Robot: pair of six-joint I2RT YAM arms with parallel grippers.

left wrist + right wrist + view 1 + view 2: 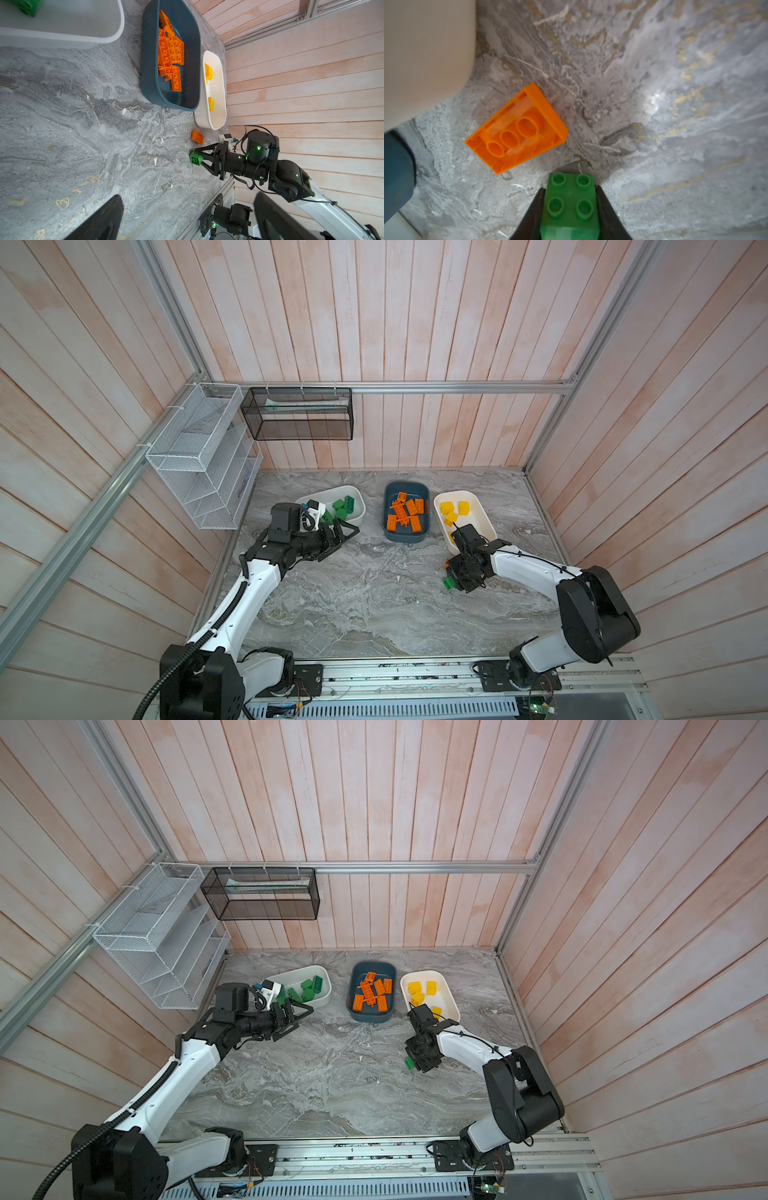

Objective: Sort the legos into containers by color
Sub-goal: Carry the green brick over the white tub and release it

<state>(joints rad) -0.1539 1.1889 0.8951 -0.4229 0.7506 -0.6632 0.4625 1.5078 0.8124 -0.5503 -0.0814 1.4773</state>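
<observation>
The right gripper [570, 190] is clamped on a square green brick [569, 209], with its two black fingers pressed against opposite sides and the studs facing the wrist camera. It sits low over the marble table [374, 605], near the nearer end of the right-hand white tub [487, 517], which holds yellow bricks [448, 507]. Whether the held brick touches the surface is hard to tell. Just beside it an oblong orange brick [517, 128] lies loose on the table, hollow underside up. The dark teal tub [390, 497] in the middle holds a heap of orange bricks [405, 514], and the left-hand white tub [328, 494] holds green bricks [345, 506]. The left gripper [341, 542] hovers by that tub's near edge, jaws spread wide and empty.
</observation>
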